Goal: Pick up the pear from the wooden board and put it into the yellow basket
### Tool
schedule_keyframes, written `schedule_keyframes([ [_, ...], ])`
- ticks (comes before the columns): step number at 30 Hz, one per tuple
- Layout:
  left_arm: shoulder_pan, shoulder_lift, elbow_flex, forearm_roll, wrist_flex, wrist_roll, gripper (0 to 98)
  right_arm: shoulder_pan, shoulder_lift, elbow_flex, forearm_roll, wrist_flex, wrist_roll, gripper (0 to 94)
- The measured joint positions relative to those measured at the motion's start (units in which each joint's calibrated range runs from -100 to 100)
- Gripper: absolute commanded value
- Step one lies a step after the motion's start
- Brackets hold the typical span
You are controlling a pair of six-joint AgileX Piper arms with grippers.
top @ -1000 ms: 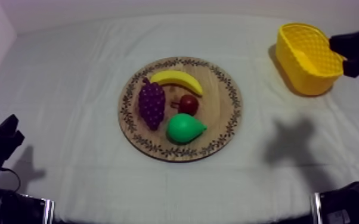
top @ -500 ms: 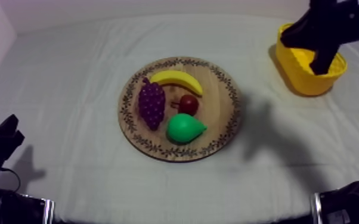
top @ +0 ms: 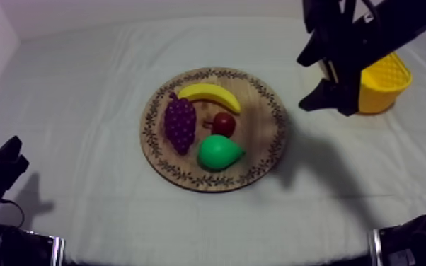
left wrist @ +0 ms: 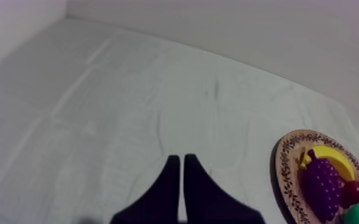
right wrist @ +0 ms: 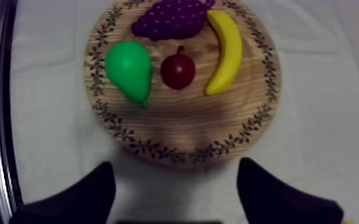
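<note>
The green pear (top: 219, 152) lies on the near right part of the round wooden board (top: 262, 120), stem end to the right. My right gripper (top: 302, 85) hangs open above the cloth between the board's right rim and the yellow basket (top: 384, 83), with nothing between its fingers. In the right wrist view the open right gripper (right wrist: 176, 165) hovers just off the board's rim (right wrist: 176, 122), and the pear (right wrist: 129, 70) lies farther in, apart from both fingers. My left gripper (left wrist: 179, 164) is shut on nothing and rests low at the table's left (top: 3, 159).
A banana (top: 210, 95), a bunch of grapes (top: 180, 124) and a small red fruit (top: 223, 124) share the board, the red fruit right beside the pear. The right arm partly covers the basket. Bare cloth lies all round the board.
The right arm has swung in from beside the basket to the board's right side, and its fingers have spread from shut to open. The left arm and the fruit have not moved.
</note>
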Motion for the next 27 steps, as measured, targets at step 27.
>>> schedule_keyframes([
  [27,0.0,0.0,0.0,0.0,0.0,0.0,0.1,-8.9,24.2,-9.1,-1.2,-0.7,1.6,69.2],
])
